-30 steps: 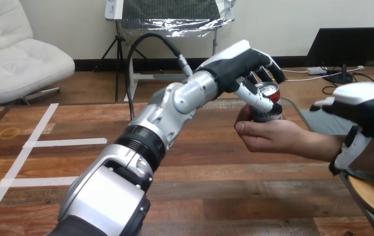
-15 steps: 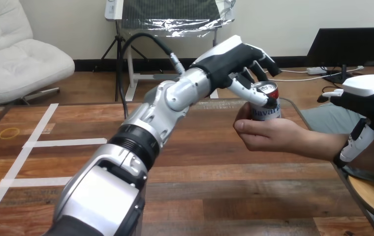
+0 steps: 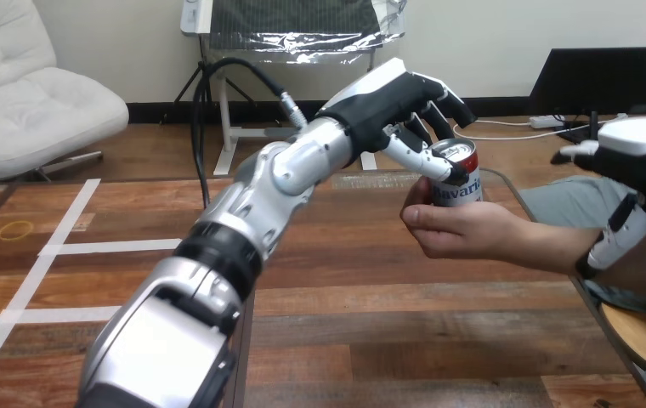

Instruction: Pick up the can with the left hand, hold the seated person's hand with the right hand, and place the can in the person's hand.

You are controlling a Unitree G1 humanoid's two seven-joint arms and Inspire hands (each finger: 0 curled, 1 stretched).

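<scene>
The can (image 3: 464,183) sits at about 2 o'clock from the view's centre, a small metal cylinder with a dull silver top, a red band under the rim and a white body. It stands tilted, its top leaning toward 11 o'clock. The left hand (image 3: 392,102), black with a smooth white shell on its back, is letting go of the can at 10 o'clock: its jointed fingers (image 3: 439,93) are open and raised above the far side of the rim and the thumb lies against the near side. The person's hand (image 3: 456,229) cups the can from 6 o'clock, so both hands are on it; the can's lower part is hidden inside that palm.

The left arm (image 3: 243,221), ribbed silver metal with a black ring, rises from 7 o'clock. At 3 o'clock the right hand (image 3: 643,157) hovers over the person's forearm (image 3: 549,246); whether it grips the forearm I cannot tell.

The surface (image 3: 371,289) is of dark, grainy wooden planks. White tape strips (image 3: 116,246) and a thin yellow loop (image 3: 16,229) lie at 9 o'clock.
</scene>
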